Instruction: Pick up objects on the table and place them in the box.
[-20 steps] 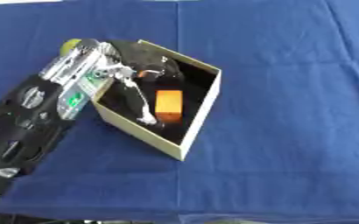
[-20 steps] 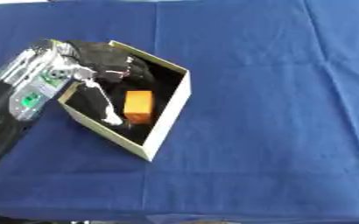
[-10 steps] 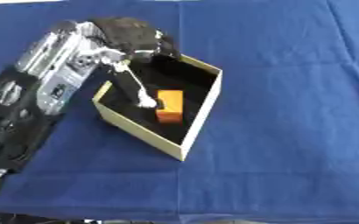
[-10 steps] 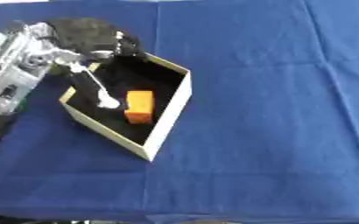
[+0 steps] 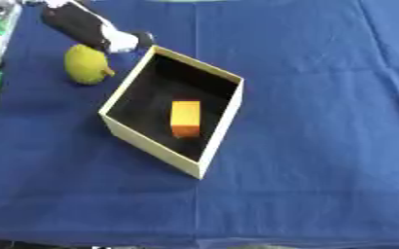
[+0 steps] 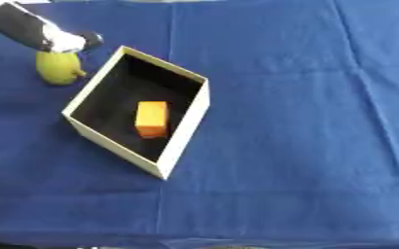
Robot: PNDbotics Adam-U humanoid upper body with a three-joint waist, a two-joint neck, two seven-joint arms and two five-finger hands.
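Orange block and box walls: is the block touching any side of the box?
Apart. In the left eye view the orange block lies on the floor of the box, with dark floor visible all round it.

A deep blue cloth (image 5: 322,146) covers the tabletop from edge to edge in both eye views. It lies mostly flat, with straight fold creases crossing it: one runs top to bottom near the middle, and another runs side to side across the upper part. A narrow dark strip (image 6: 237,244) shows beyond the cloth's near edge.
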